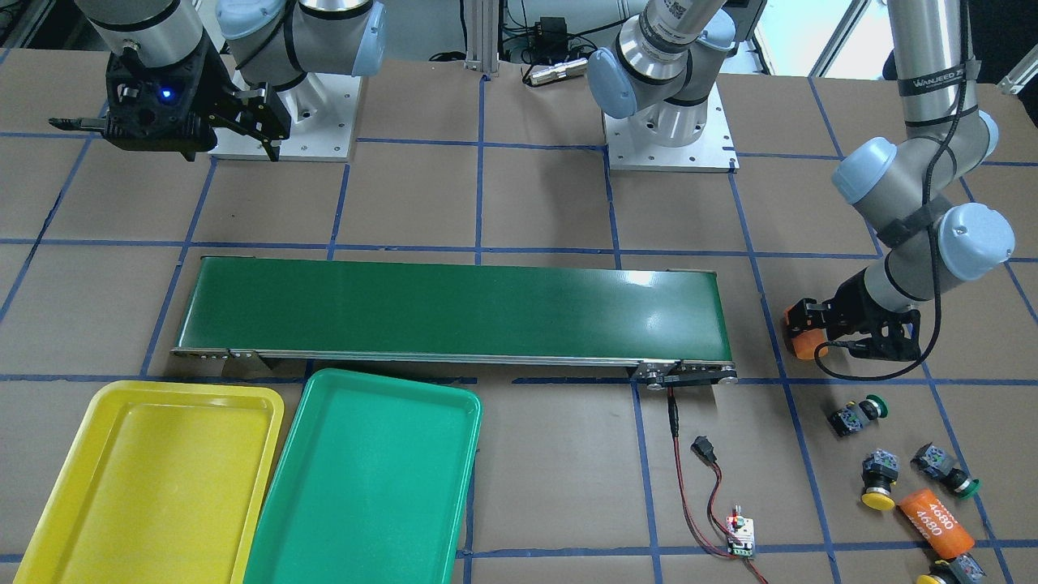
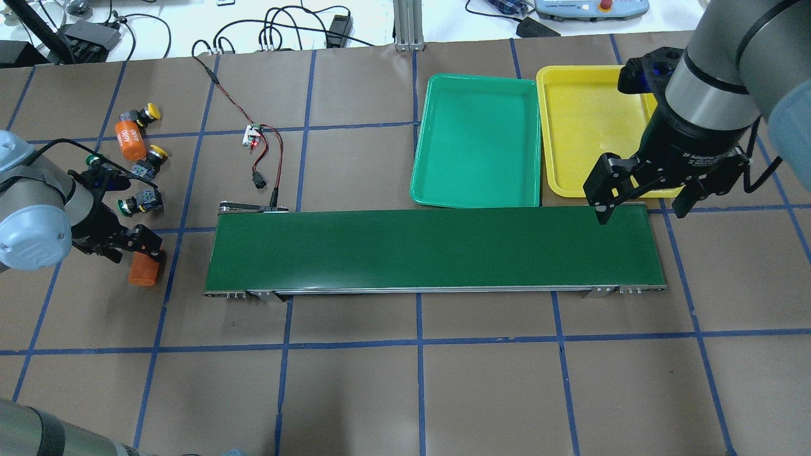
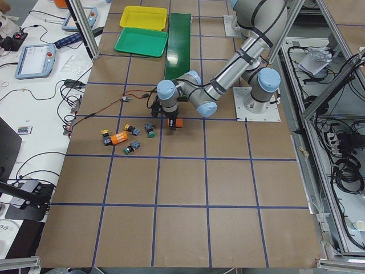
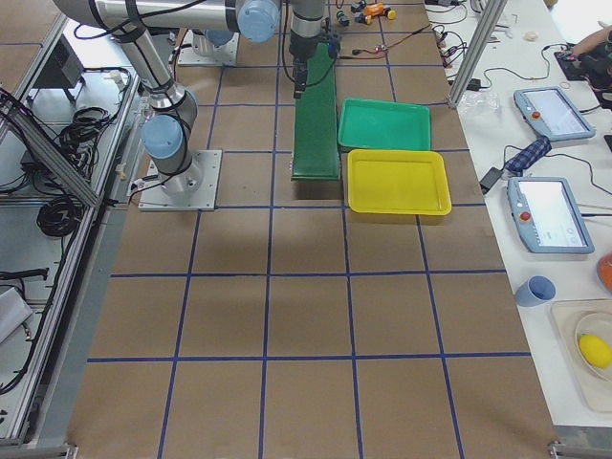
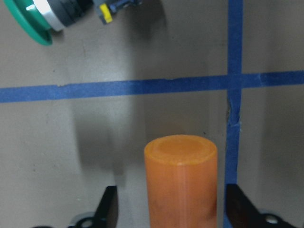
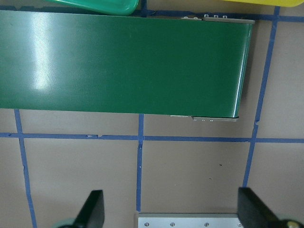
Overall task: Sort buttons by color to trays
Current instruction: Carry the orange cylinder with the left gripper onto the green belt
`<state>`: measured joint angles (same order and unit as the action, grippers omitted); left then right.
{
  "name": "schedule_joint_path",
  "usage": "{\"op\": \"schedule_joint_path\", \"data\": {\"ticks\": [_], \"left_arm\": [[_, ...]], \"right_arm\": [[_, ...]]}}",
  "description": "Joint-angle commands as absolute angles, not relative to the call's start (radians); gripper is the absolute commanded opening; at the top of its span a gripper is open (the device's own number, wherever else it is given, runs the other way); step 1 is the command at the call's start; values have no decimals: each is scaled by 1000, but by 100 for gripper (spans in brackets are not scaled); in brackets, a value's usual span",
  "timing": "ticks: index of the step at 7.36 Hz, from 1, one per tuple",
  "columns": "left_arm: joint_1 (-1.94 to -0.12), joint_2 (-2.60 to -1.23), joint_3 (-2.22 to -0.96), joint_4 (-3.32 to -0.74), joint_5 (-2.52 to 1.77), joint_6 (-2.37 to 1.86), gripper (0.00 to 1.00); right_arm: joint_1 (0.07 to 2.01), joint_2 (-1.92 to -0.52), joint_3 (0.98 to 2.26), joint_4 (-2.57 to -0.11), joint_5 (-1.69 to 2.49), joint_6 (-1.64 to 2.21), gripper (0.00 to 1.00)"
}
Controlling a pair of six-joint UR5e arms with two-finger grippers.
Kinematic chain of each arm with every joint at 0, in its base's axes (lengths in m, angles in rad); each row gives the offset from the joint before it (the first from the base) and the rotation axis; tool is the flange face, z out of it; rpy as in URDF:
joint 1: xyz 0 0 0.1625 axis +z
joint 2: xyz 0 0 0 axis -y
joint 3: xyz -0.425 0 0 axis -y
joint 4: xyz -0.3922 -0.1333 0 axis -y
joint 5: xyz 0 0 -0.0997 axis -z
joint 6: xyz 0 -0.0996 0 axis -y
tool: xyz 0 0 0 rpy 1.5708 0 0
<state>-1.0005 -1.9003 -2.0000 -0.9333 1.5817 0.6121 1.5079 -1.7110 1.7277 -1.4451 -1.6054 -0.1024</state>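
Brown-papered table [image 2: 405, 380]. Left gripper [image 2: 147, 252] sat beside the conveyor belt's [image 2: 431, 250] end, jaws spread around an orange cylinder [image 2: 142, 273]. Right gripper [image 2: 643, 206] hung spread above the belt's other end.

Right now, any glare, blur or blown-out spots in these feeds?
Front-facing view: white glare patch on the belt, toward the view's right end. Right wrist view: broad sheen on the belt's left part, otherwise sharp. Left wrist view: orange cylinder close and slightly soft, dark shadow to its left, green button cut off at the corner. Overhead view: bench beyond the table washed out.
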Motion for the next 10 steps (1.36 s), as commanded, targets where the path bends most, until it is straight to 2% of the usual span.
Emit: {"op": "schedule_joint_path", "data": {"ticks": [1,2,6,8,10], "left_arm": [[-1015,-1864,-1997,-946,1583,559,0],[-1029,-1829,-1979,-983,1572,440,0],[-1295,-1688,-1967,-1106,1551,-258,0],[-1420,-1678,-1967,-1138,1551,-575,0],[-1439,-1681,-1971,-1199,1549,-742,0]], "right_arm": [[1508,-1715,1732,-1446,-1606,-103,100],[1508,-1718,1733,-1445,-1608,-106,100],[1508,-1718,1746,-1447,-1609,-107,100],[1508,-1718,1750,-1453,-1603,-104,100],[1508,-1718,1747,-1453,-1605,-106,100]]}}
